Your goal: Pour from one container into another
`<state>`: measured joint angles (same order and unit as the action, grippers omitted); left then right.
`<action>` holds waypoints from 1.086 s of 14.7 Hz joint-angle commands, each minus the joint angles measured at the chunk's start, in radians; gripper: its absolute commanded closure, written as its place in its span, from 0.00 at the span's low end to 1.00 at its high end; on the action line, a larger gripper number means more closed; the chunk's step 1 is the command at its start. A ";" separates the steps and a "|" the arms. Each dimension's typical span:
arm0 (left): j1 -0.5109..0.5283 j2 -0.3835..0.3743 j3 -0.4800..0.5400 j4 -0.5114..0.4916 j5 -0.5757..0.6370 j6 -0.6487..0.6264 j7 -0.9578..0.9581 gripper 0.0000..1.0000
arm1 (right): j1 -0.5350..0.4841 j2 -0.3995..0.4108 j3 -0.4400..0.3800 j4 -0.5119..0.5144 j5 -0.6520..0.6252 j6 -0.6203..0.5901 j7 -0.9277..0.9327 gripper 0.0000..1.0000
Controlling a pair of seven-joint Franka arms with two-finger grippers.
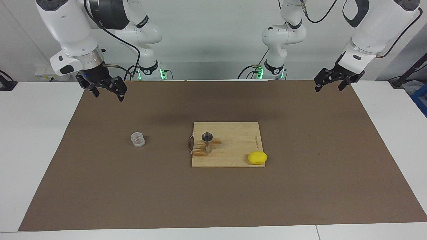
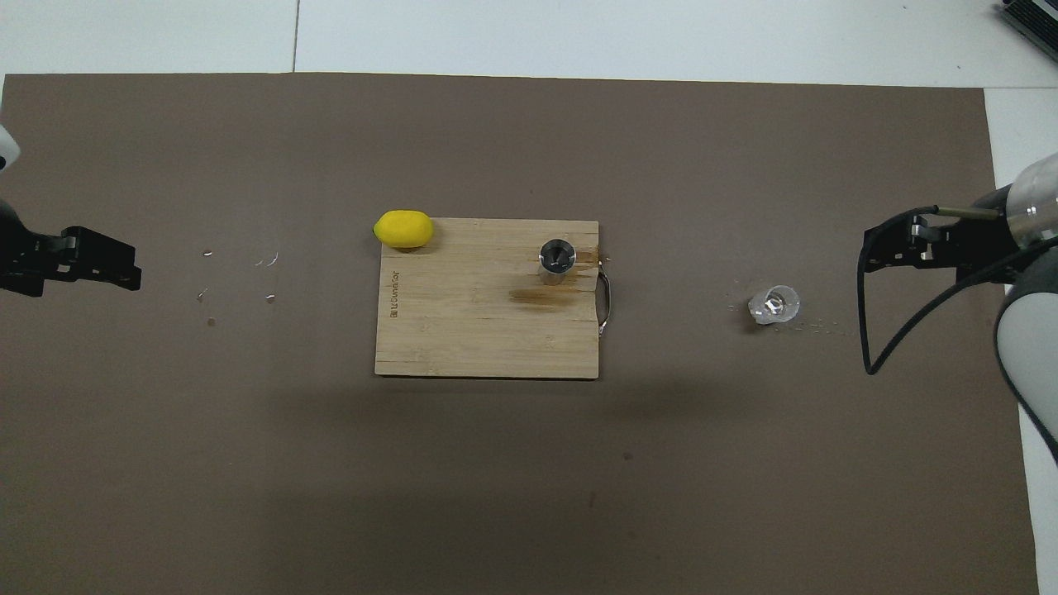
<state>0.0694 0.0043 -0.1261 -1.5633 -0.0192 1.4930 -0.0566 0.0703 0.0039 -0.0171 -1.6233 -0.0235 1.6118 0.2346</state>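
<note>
The small clear textured glass tumbler (image 1: 137,139) (image 2: 774,305) stands upright on the brown mat toward the right arm's end of the table. The silver hourglass jigger (image 1: 207,141) (image 2: 557,260) stands upright on the wooden cutting board (image 1: 233,146) (image 2: 463,330), near the board's metal handle. My right gripper (image 1: 107,96) (image 2: 878,246) hangs open and empty in the air over the mat's edge at the right arm's end, well apart from the tumbler. At the other end, my left gripper (image 1: 328,88) (image 2: 132,268) waits open and empty over the mat.
A yellow lemon (image 1: 257,157) (image 2: 403,229) lies at the board's corner farthest from the robots, toward the left arm's end. A brown wet stain marks the board beside the jigger. Small specks lie on the mat by the tumbler.
</note>
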 commanded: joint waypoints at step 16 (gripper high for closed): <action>-0.005 -0.029 0.006 -0.030 0.013 0.004 0.006 0.00 | -0.009 -0.024 0.000 -0.032 0.017 -0.009 -0.055 0.00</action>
<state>0.0694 0.0043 -0.1261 -1.5633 -0.0192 1.4930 -0.0566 0.0702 0.0038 -0.0184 -1.6280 -0.0130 1.6092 0.2057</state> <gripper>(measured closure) 0.000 0.000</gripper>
